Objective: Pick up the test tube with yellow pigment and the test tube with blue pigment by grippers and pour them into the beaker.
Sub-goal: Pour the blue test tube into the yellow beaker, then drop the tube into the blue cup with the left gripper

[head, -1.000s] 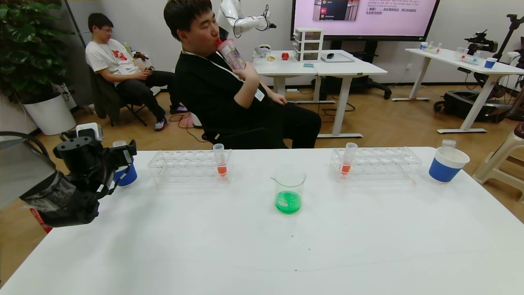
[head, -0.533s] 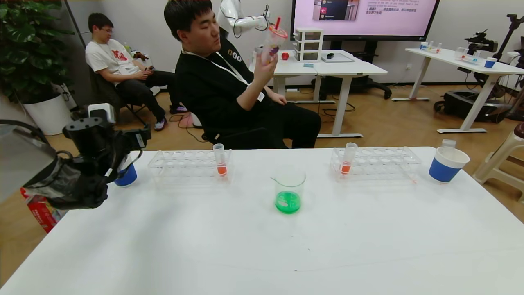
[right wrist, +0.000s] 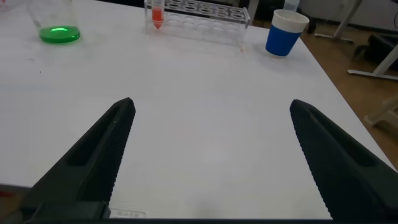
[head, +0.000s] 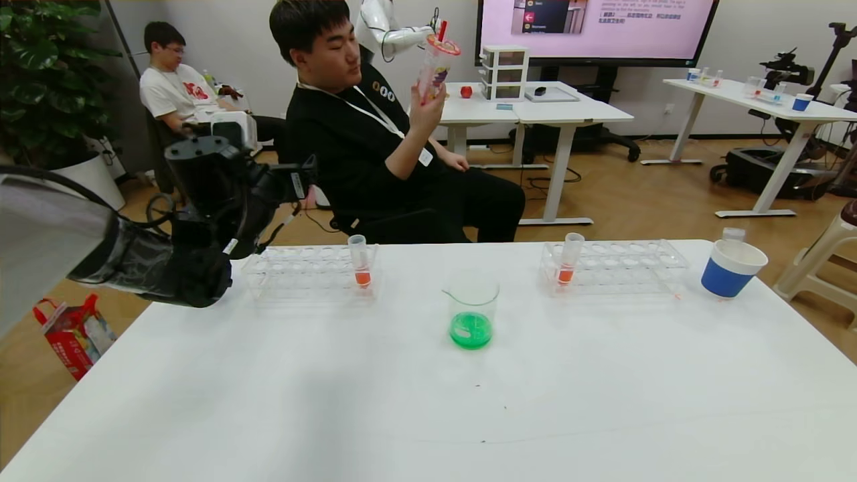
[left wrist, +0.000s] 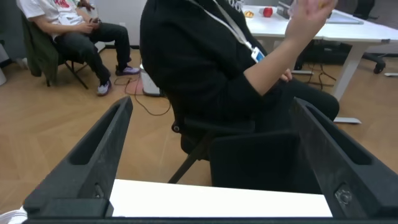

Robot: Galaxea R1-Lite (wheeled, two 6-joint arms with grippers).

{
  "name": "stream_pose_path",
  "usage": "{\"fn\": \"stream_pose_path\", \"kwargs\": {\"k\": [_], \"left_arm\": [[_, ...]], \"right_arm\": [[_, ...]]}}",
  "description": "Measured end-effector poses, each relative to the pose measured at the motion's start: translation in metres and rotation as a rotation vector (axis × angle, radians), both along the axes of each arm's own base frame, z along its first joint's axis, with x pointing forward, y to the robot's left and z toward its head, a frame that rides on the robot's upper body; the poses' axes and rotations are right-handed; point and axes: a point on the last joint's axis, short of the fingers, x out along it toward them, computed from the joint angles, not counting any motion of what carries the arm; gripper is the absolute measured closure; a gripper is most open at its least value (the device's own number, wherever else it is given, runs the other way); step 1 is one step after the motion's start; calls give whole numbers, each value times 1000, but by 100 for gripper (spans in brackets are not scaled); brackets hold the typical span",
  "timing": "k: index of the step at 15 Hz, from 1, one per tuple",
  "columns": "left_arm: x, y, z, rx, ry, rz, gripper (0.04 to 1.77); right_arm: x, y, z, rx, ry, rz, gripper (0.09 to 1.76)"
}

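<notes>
Across the white desk (head: 428, 402): beaker (head: 473, 313) at centre already green, so pouring looks done. Left claw (head: 294, 184) raised over the far-left edge, spread wide, empty; best retreated well above the rack (head: 309, 270). Right claw (right wrist: 211, 155) splayed, empty, low over the near desk. Yellow and blue tubes: not seen.

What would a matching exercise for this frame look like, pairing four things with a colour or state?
Things:
1. beaker
2. cup
3. right-rack tube
4. left gripper

Colour or state:
A. open and empty
B. orange-red liquid at the bottom
C. green liquid inside
D. blue with a white rim

Pairs: 1-C, 2-D, 3-B, 4-A
</notes>
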Motion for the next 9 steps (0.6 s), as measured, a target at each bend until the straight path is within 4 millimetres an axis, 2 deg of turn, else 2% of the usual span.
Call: {"fn": "stream_pose_path", "kwargs": {"k": [4,7,9], "left_arm": [[-42,2,42,37,-38,-23,6],[-98,12,80,63,-94,-59,6],[-147,23,95,100,-117,-74,6]], "right_arm": [[0,0,0,0,0,0,11],[0,0,0,0,0,0,11],[0,0,0,0,0,0,11]]}}
